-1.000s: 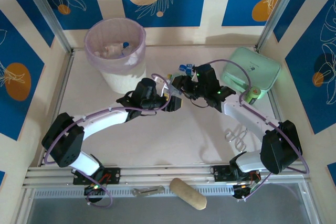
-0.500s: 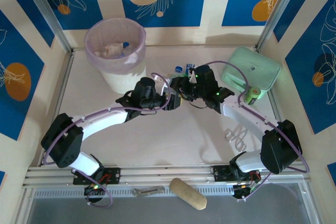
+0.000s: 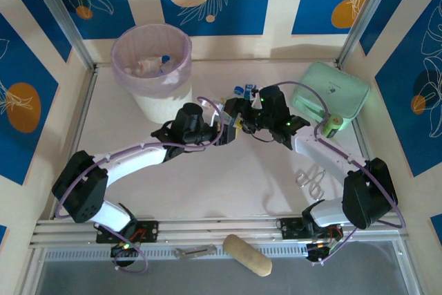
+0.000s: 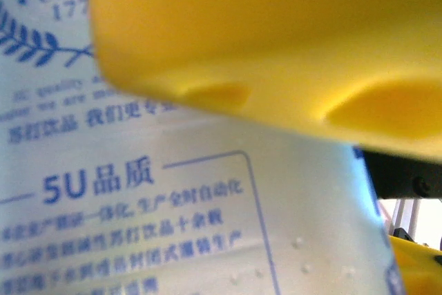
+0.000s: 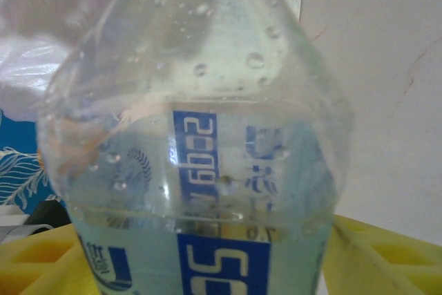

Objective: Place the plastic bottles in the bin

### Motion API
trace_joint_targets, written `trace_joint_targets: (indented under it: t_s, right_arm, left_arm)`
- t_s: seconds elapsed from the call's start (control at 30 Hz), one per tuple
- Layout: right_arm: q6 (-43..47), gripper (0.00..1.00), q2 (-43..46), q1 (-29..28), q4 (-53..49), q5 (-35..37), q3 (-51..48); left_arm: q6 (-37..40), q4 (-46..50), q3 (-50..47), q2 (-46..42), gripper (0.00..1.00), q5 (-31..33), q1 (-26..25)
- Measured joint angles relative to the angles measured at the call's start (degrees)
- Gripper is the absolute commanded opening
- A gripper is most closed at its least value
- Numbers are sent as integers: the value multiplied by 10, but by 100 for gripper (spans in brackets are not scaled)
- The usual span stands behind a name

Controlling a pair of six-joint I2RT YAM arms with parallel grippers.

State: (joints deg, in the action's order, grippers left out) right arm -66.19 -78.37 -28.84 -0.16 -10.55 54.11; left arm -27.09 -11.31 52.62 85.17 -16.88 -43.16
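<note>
Looked like a robotics lab test booth rather than a home: was walled by blue leaf-printed panels [image 3: 242,5] between aluminium posts [image 3: 58,12], floored with a pale tabletop [image 3: 228,184], and edged by metal rails [image 3: 221,229] holding two bolted arm bases [image 3: 128,229].

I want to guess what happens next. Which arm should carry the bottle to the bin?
Left, probably. The bin stands far left, on the left arm's side. The left gripper is at the bottle, facing the right gripper. The right arm would have to reach across.
</note>
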Motion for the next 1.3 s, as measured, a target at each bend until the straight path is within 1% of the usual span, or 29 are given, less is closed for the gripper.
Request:
trace_joint_targets:
  t_s: [0.2,0.33,0.47,0.57,0.7,0.87,1.0,1.13,1.3]
  right_arm:
    - [-28,74,36,54,45,-24,-58]
    - [-42,75,72,86,44,-17,-97]
    - [-44,76,98,107,37,-12,-109]
    - [-44,76,115,118,35,-7,-115]
    - [-43,76,123,122,31,2,-119]
    - [-43,76,123,120,30,9,-125]
    - [-42,76,122,119,27,14,-128]
    - [-37,76,122,119,23,16,-129]
    - [-29,76,123,120,17,22,-129]
  left_arm:
    - [-5,2,-19,0,60,2,0]
    - [-10,-2,-20,0,60,11,2]
    - [-10,-1,-20,0,60,15,5]
    - [2,28,-5,0,60,15,18]
    - [49,108,72,-4,61,20,46]
    - [129,209,222,-20,61,48,84]
    - [191,275,328,-26,61,77,132]
    - [243,325,384,-29,61,101,195]
    - [285,372,414,-29,61,117,269]
